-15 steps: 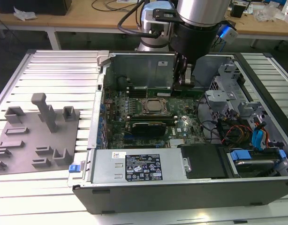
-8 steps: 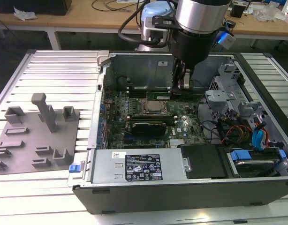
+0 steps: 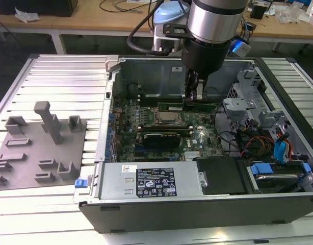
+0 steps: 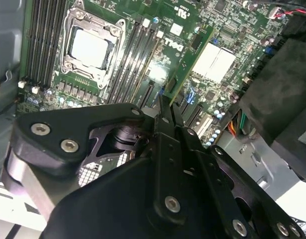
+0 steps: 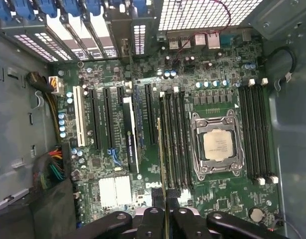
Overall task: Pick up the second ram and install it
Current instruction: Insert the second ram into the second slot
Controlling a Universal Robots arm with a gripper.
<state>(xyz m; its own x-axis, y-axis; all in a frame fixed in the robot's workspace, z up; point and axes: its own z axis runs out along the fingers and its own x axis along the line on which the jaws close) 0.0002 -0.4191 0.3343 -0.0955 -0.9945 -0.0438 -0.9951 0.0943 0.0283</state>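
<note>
Inside an open computer case (image 3: 146,214), the arm's tool (image 3: 193,98) is closed on the second ram (image 3: 172,106), its jaws pinching the green stick across its flat faces near mid-length. In the second wrist view, the ram (image 4: 193,55) juts out past the tip of the tool (image 4: 165,102), chips facing the camera. In the first wrist view it shows edge-on (image 5: 161,159), a thin line running straight out from between the closed jaws (image 5: 166,214). Directly beneath the tool lie the long black slots (image 5: 175,139), and the ram is lined up along them. Just beyond them, to one side of the tool, is the square socket (image 5: 216,145). Whether the ram's lower edge is touching a slot cannot be told from these views.

The stick looks light and stiff, but thin and easily damaged. It is best held as here, on the flat faces at the middle, so that it hangs level and any downward push spreads evenly to both ends. The contact edge and the small chips are no place for the jaws, and a tilted stick would likely bind in a slot.
</note>
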